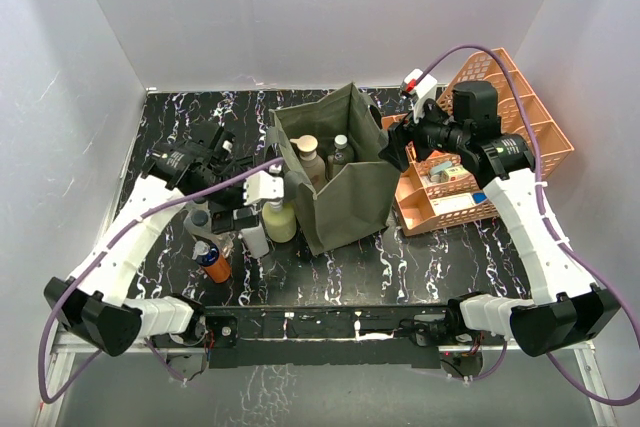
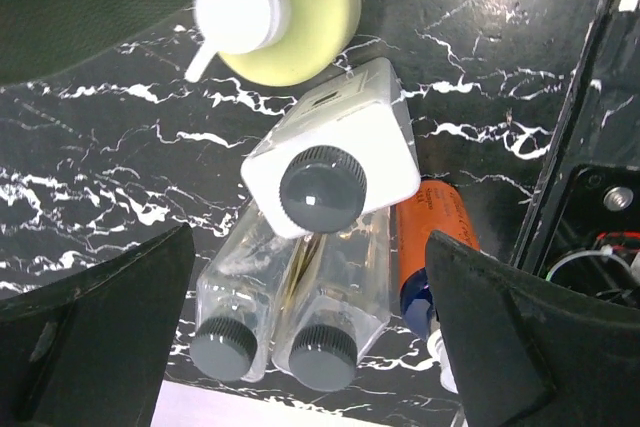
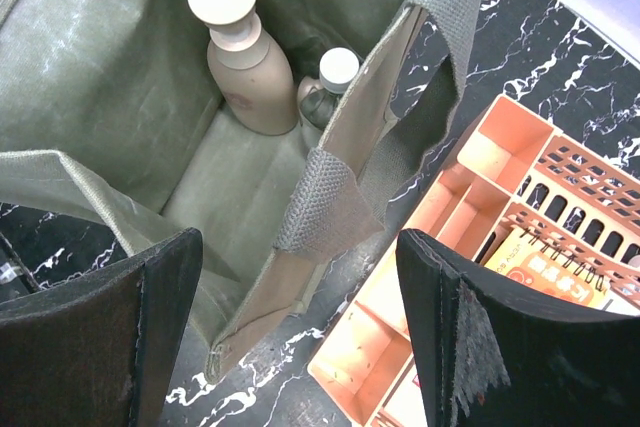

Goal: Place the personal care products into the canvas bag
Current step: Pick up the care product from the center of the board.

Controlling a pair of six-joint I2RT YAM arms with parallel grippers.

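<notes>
Black marbled counter [image 1: 400, 267] between white walls carries the canvas bag [image 1: 345, 202] at its middle, with a tan bottle [image 3: 245, 77] and a small clear bottle [image 3: 325, 92] standing inside. Just left of the bag, the left gripper [image 2: 300, 337] hangs spread wide above a white bottle [image 2: 335, 162], two clear black-capped bottles [image 2: 290, 297], an orange bottle [image 2: 430, 237] and a pale yellow bottle [image 2: 310, 17]. Over the bag's right wall, beside the orange tray [image 3: 480, 207], the right gripper [image 3: 300, 327] hovers with its fingers apart.

White links [image 1: 135, 232]; purple cables [image 1: 478, 46]; black, seemingly scuffed fingers [image 3: 480, 347].
</notes>
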